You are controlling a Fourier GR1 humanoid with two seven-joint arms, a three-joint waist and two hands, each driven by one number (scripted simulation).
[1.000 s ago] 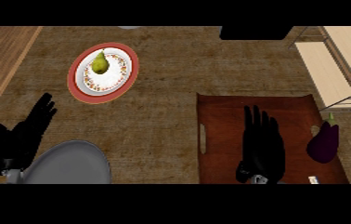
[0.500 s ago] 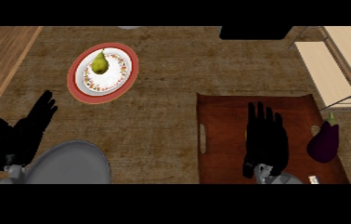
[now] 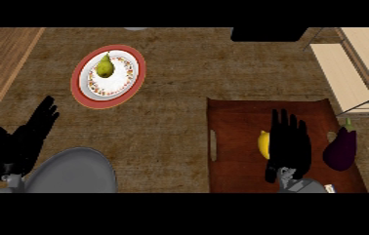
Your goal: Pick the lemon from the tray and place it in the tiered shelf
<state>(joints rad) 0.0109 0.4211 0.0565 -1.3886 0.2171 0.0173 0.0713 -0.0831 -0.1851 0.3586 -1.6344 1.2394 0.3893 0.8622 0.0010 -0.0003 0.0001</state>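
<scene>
Hovering: right robot hand (image 3: 289, 144) open, empty; lemon (image 3: 264, 144) peeking at its left; on tray (image 3: 238, 127)

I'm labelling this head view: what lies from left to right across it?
Left robot hand → plate with a pear → tray → lemon → right robot hand → eggplant.

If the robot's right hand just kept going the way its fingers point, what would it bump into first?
The right hand points up the view, over the tray. Ahead lies bare tray, then its far rim, then counter. Nothing else stands in that line, though the hand's height is unclear. The lemon sits beside it, not ahead.
</scene>
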